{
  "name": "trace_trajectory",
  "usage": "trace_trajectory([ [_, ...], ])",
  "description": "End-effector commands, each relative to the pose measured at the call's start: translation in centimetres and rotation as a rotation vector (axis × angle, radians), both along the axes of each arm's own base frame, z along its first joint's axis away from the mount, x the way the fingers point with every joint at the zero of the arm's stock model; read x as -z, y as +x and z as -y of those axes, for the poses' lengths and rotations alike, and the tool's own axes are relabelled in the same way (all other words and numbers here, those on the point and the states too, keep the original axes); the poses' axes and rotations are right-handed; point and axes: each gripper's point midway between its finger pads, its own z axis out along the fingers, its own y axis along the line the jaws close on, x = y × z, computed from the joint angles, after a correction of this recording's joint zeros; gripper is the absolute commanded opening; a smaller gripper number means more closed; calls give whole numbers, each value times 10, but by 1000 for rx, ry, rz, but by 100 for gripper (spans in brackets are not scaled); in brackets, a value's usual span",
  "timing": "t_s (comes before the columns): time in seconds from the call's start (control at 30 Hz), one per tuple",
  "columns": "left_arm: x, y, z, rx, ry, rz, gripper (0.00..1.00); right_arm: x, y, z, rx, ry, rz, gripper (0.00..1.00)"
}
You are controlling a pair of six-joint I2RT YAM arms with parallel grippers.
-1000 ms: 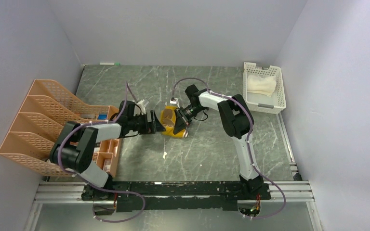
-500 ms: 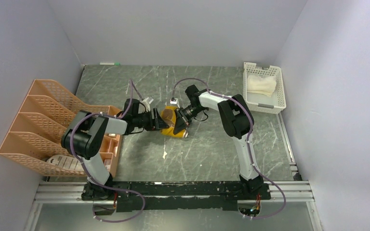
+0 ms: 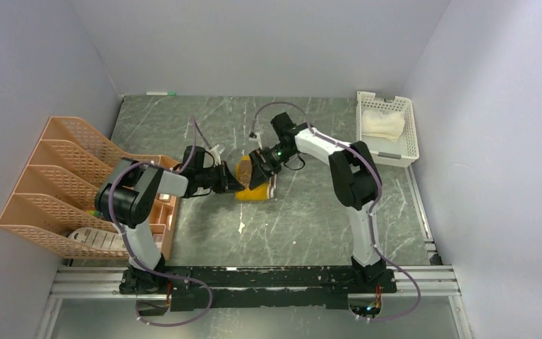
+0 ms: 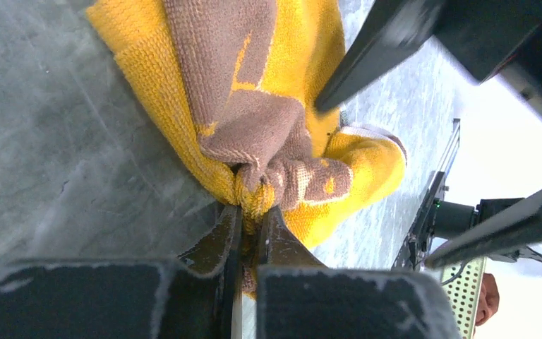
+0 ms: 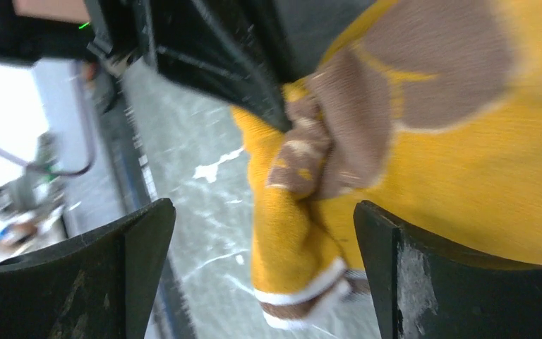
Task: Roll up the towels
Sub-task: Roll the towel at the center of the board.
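The brown and mustard-yellow towel [image 3: 254, 188] lies bunched on the dark marble table at mid-centre. My left gripper [image 3: 235, 185] is at its left side, shut on a fold of the towel's edge [image 4: 253, 201]; the pinched cloth shows between the jaws. My right gripper [image 3: 262, 168] hovers over the towel's far right side with its fingers wide open, straddling the yellow bundle [image 5: 452, 162] without pinching it. The cream-white towel [image 3: 383, 123] lies crumpled in the white basket [image 3: 389, 153] at the back right.
An orange mesh file rack [image 3: 63, 176] stands along the left wall, close behind the left arm. A small white fleck [image 3: 241, 227] lies on the table in front of the towel. Grey walls enclose three sides.
The left gripper moved in and shut on the towel's edge. The right gripper let go of the towel, opened wide and drew back slightly upward.
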Motion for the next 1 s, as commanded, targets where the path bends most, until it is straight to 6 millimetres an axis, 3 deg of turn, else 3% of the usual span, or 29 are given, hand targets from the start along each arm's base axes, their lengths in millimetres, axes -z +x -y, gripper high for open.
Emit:
trace_trajectory([
  [0.0,26,-16,-2,30,49,-113,7,-23,78,28,238,-228,405,100],
  [0.07,24,-13,0,33,46,-118,7,-65,97,42,323,-279,661,100],
  [0.13,23,-10,0,29,54,-134,7,-101,97,48,407,-279,865,100],
  [0.2,24,-9,0,20,63,-162,7,-121,85,58,488,-255,954,100],
  [0.33,27,-10,2,12,60,-238,7,-92,43,61,395,-325,1053,100],
  [0.43,31,-13,1,25,75,-290,7,-79,-3,41,217,-343,1321,100],
  [0.53,31,-14,1,23,79,-302,7,-75,-29,24,54,-251,1487,100],
  [0.63,28,-15,2,25,65,-306,7,-65,-31,18,-53,-276,1536,100],
  [0.9,24,-15,6,56,34,-311,7,-48,-8,-4,-169,-337,1628,98],
  [0.97,23,-15,7,63,28,-309,7,-35,-2,-9,-198,-359,1636,95],
])
